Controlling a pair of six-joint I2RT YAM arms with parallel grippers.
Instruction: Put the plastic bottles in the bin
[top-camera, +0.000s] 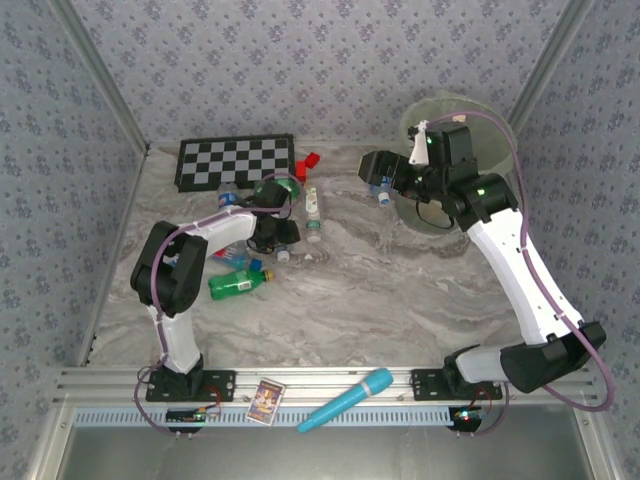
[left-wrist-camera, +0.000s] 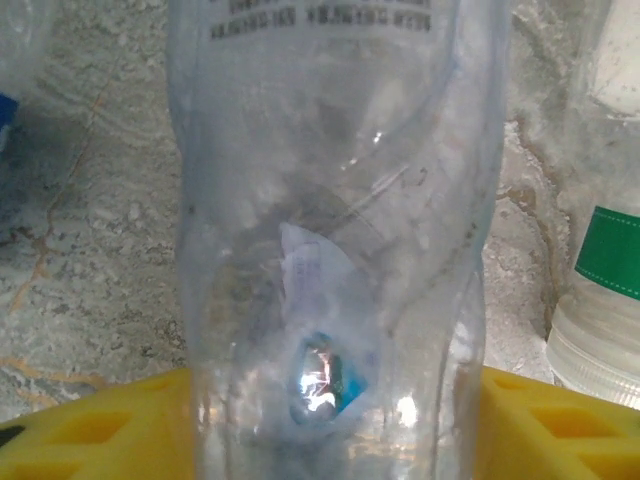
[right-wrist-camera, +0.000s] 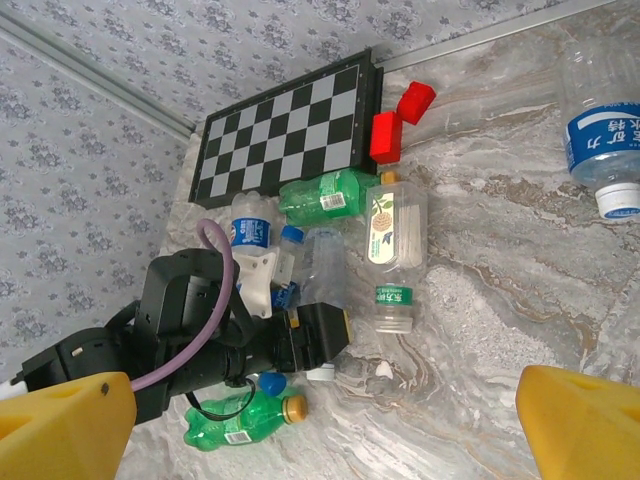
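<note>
A grey-veined marble worktop (top-camera: 400, 300) is seen with a large round translucent pale yellow-green bin (top-camera: 490, 135) standing at its far right corner, partly hidden by the right arm. What lies inside the bin cannot be told. A black-and-white chequered board (top-camera: 237, 162) is laid flat at the far left.

Several plastic bottles are found lying on the worktop, outside the bin. A clear unlabelled bottle (left-wrist-camera: 330, 250) is framed between the yellow fingers of the left hand (left-wrist-camera: 335, 425); whether it is pinched or only straddled cannot be told. Just beside it lie a clear bottle with a green label (right-wrist-camera: 395, 255), a green bottle near the board (right-wrist-camera: 325, 195), a small blue-labelled bottle (right-wrist-camera: 250, 232) and a green bottle with a yellow cap (right-wrist-camera: 240, 425).

The right hand (right-wrist-camera: 325, 410) is held spread wide, with nothing between its fingers. A clear bottle with a blue label and white cap (right-wrist-camera: 600, 130) lies apart from the others, near the bin.

Two small red blocks (right-wrist-camera: 398, 120) are set beside the board.
</note>
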